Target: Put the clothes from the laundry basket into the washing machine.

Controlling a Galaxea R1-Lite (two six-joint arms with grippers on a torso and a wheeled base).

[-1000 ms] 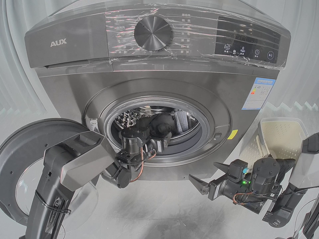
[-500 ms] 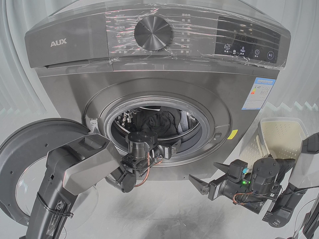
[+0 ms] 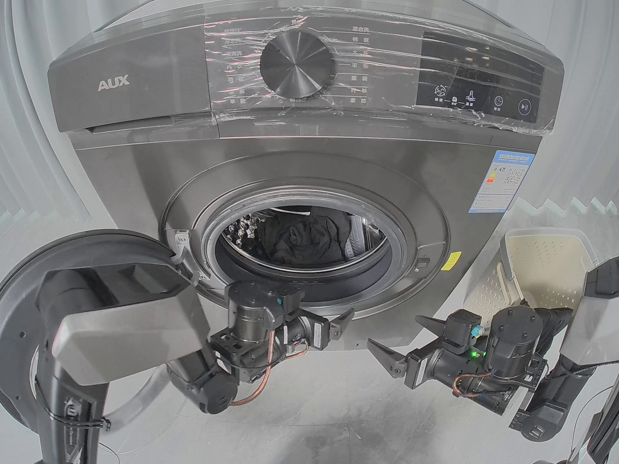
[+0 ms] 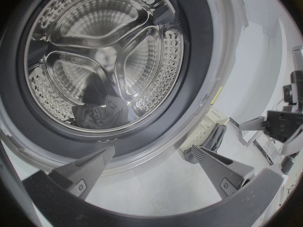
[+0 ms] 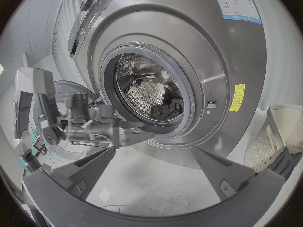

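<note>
The washing machine (image 3: 303, 162) stands with its round door (image 3: 26, 291) swung open to the left. A dark bundle of clothes (image 3: 303, 236) lies inside the drum, also seen in the left wrist view as clothes (image 4: 101, 114) and in the right wrist view as clothes (image 5: 165, 109). My left gripper (image 3: 335, 327) hangs open and empty just below the drum opening, outside it (image 4: 153, 152). My right gripper (image 3: 401, 338) is open and empty, low in front of the machine's right side (image 5: 153, 151). The cream laundry basket (image 3: 548, 259) stands at the right, with a dark garment (image 4: 217, 136) over its edge.
The open door (image 5: 63, 95) takes up the floor space to the left of my left arm. Grey floor (image 3: 335, 407) lies in front of the machine. The basket (image 5: 277, 133) sits close to the machine's right flank, behind my right arm.
My left gripper has come back out of the drum, leaving the dark clothes inside. The right arm has not moved.
</note>
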